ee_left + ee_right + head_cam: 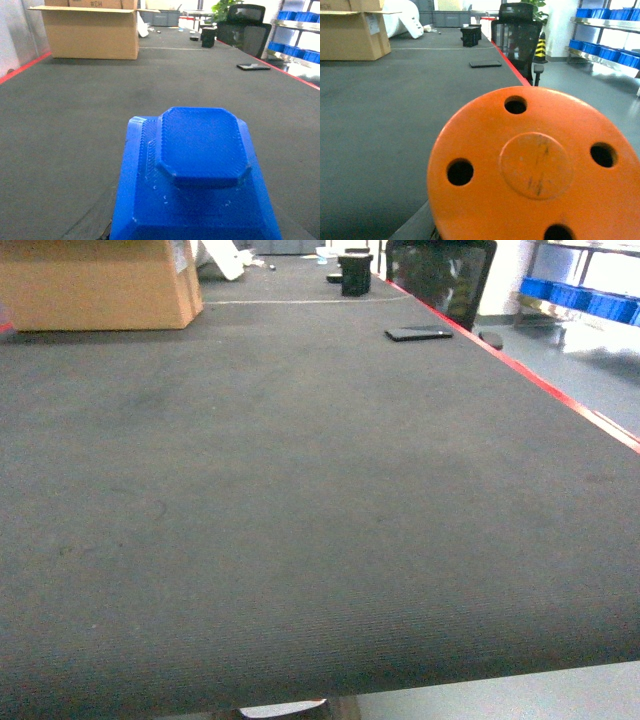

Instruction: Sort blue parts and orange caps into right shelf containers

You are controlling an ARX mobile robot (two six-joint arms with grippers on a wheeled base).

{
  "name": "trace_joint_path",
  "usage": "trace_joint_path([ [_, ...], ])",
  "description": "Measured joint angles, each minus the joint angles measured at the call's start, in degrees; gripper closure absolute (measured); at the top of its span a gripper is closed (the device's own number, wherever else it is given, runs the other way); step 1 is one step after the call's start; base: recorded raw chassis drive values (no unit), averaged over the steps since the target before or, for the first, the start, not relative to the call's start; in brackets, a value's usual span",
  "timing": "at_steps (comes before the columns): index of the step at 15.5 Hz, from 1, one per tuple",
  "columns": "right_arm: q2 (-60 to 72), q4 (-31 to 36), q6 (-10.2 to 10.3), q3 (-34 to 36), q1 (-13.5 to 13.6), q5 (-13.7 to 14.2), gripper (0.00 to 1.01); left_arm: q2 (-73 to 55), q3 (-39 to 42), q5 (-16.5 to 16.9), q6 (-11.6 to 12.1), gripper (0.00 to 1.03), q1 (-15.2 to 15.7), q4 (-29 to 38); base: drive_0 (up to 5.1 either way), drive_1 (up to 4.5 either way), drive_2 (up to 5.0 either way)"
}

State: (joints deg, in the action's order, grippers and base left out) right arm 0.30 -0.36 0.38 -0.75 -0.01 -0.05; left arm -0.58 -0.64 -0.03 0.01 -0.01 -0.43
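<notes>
Counter [300,520] stretches dark ahead of you, with neither arm visible from the head camera. A blue part [192,180] fills the left wrist view and an orange cap [535,170] the right — likely carried, though the fingers are hidden, so grip can't be confirmed. Blue shelf containers [610,50] wait far right — delivery remains.

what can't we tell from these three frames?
- Left gripper: hidden in the left wrist view by the blue part filling the foreground; jaw state unreadable.
- Right gripper: hidden in the right wrist view by the orange cap, itself cut off by the bottom and right edges.
- Head view: neither arm nor part appears, only the table and things beyond it.
- Shelf bins: cut off at the right edge, contents too small to see.
</notes>
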Motion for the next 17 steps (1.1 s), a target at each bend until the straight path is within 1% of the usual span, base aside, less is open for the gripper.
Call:
trace_joint_path([
  [17, 0.0, 0.0, 0.0, 0.0, 0.0, 0.0, 0.56, 0.0, 0.0, 0.0, 0.0, 0.61, 0.0, 0.0, -1.6, -1.59, -1.6],
])
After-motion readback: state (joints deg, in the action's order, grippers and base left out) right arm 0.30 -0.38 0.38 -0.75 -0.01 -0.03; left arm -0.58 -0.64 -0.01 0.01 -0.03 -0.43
